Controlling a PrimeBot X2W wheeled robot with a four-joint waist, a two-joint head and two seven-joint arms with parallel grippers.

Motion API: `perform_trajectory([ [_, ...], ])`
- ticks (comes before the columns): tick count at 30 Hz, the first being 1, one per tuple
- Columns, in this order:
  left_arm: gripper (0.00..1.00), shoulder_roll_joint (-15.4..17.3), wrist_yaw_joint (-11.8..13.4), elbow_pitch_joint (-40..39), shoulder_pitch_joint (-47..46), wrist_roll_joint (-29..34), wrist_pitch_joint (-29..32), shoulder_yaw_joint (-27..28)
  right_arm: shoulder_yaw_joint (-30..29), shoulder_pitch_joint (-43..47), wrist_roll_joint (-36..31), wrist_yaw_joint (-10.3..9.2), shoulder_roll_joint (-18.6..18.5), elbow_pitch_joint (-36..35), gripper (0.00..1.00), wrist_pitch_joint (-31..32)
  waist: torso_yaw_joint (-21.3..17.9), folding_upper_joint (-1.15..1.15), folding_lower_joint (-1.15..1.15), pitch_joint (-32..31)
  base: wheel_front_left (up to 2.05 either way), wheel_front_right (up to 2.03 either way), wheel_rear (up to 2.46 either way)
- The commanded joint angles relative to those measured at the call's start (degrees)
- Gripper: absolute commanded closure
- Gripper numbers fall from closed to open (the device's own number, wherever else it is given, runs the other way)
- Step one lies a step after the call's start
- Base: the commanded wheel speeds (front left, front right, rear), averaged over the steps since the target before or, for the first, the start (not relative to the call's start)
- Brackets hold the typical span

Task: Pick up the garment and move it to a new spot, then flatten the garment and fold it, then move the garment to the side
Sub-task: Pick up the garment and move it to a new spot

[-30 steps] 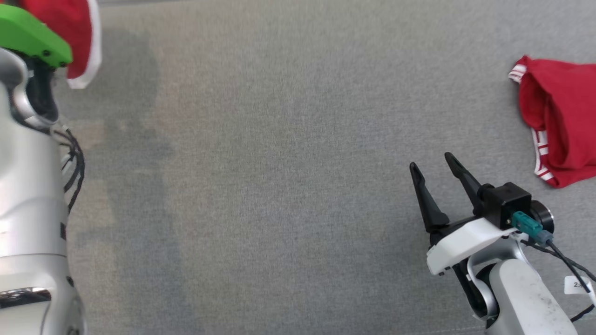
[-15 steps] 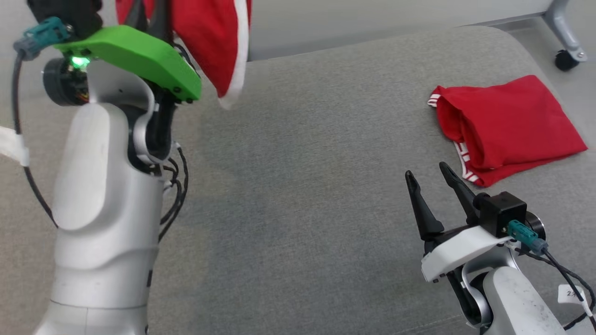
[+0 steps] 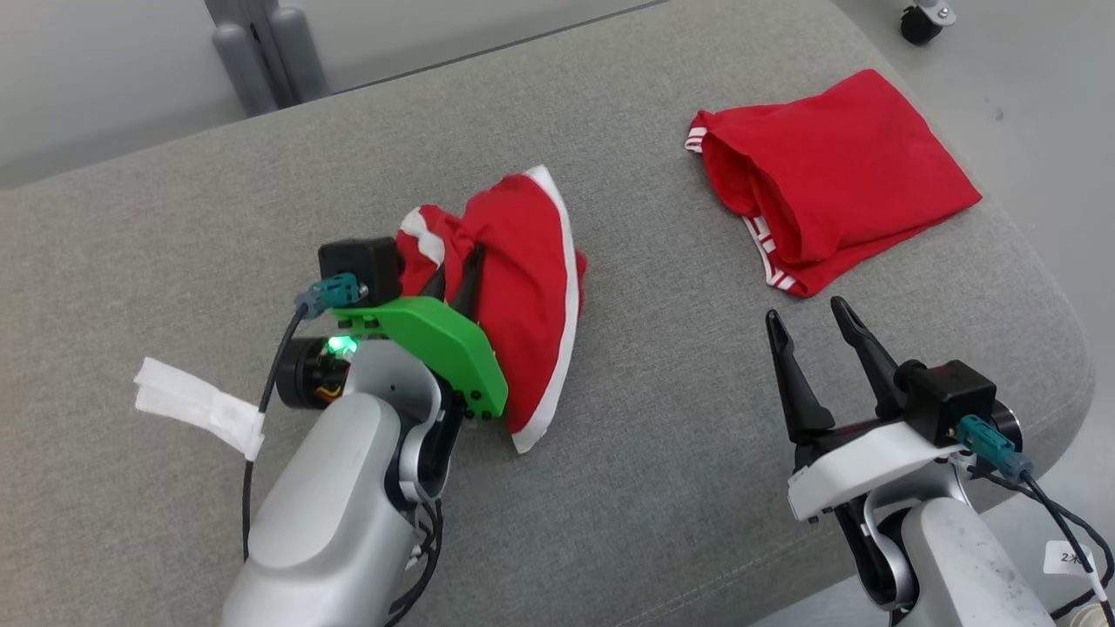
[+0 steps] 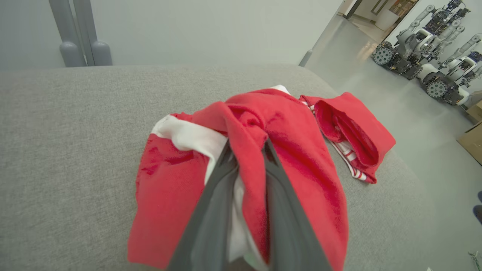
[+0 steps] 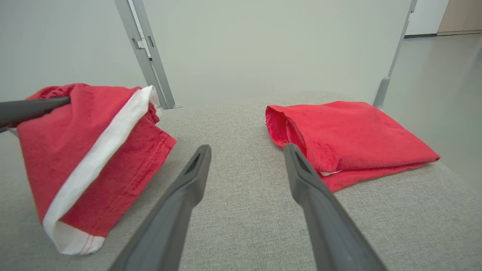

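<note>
- Grey padded surface (image 3: 653, 488): spans the head view, with its rounded far edge running from 9 to 1 o'clock. There is bare fabric at centre and toward 6 o'clock.
- Folded red garment (image 3: 836, 174): lies at 1 o'clock near the right-hand edge of the surface, well apart from the work. It looks already finished and set aside; I judge it is not this cycle's piece.
- Garment (image 3: 531, 287): red with a white band, bunched, just off centre toward 11 o'clock. Its upper part is lifted. In the right wrist view the lower corner rests on the surface.
- Left gripper (image 3: 457, 274): comes in from 7 o'clock, clenched on a fold of the garment near the top. In the left wrist view, red and white cloth is pinched between the jaws.
- Right gripper (image 3: 806, 312): at 4 o'clock, jaws spread wide and holding nothing, hovering over bare surface. It points toward 12 o'clock and touches neither cloth.
- Step in hand (judgement): the end of the first step, with the garment arriving at its new spot and not yet released.
- Next move calls for (judgement):
  - Lower the bunch fully and let go.
  - Bring the right gripper across toward 10 o'clock to take an opposite edge, so both arms can pull the cloth flat.
  - Keep the spread clear of the folded piece at 1 o'clock.
</note>
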Motion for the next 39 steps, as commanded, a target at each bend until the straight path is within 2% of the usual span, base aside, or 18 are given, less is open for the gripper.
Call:
perform_trajectory([
  [1,0.89,0.4,0.2,1.6,1.0,0.5,-1.0,-0.2,0.0,-0.4,-0.2,-0.09,0.2,0.3,0.00,-0.3,-0.9,0.00,0.00,1.2,0.00,0.00,0.00],
  [2,0.60,0.4,-0.1,2.9,1.4,0.7,-1.4,-0.7,0.0,-0.4,-0.3,-0.09,0.3,0.4,0.00,-0.4,-0.7,0.00,0.00,1.2,0.00,0.00,0.00],
  [3,0.00,0.4,-0.7,4.4,1.9,0.5,-1.9,-1.2,-0.1,-0.4,-0.4,-0.09,0.3,0.6,0.00,-0.4,-0.4,0.00,0.00,1.2,0.00,0.00,0.00],
  [9,0.00,0.5,-5.1,7.8,3.1,-1.6,-6.4,-2.1,-0.6,-0.3,-0.8,-0.09,0.0,1.2,0.00,-0.4,2.4,0.00,0.00,-0.6,0.00,0.00,0.00],
  [12,0.00,1.1,-6.1,6.7,4.3,-1.8,-10.6,-1.2,-1.4,0.3,-1.1,-0.09,-0.4,1.2,0.00,0.0,4.2,0.00,0.00,-2.3,0.00,0.00,0.00],
  [18,0.00,4.4,-4.7,1.3,9.1,-0.6,-19.0,2.0,-2.6,1.5,-0.9,-0.09,-1.3,1.0,0.00,0.4,7.8,0.00,0.00,-5.8,0.00,0.00,0.00],
  [20,0.00,6.0,-3.7,-0.8,11.0,0.5,-20.4,2.9,-3.2,1.8,-1.0,-0.09,-1.5,1.0,0.00,0.6,9.0,0.00,0.00,-6.8,0.00,0.00,0.00],
  [26,0.00,10.0,-2.9,-6.2,17.8,2.5,-22.2,7.2,-4.2,3.1,-1.0,-0.09,-1.7,1.5,0.00,0.8,11.9,0.00,0.00,-9.5,0.00,0.00,0.00],
  [29,0.00,11.0,-2.4,-9.1,20.9,4.0,-22.5,10.3,-4.8,3.9,-1.2,-0.09,-1.8,1.8,0.00,0.7,13.0,0.00,0.00,-10.6,0.00,0.00,0.00],
  [33,0.00,10.0,-2.3,-13.7,26.4,6.8,-22.4,15.4,-6.2,4.8,-1.2,-0.09,-1.8,2.4,0.00,0.1,14.5,0.00,0.00,-11.6,0.00,0.00,0.00],
  [39,0.00,6.8,-4.4,-18.0,33.7,11.1,-22.3,22.5,-7.0,5.6,-1.4,-0.09,-1.0,3.0,0.00,-0.7,15.6,0.00,0.00,-12.3,0.00,0.00,0.00],
])
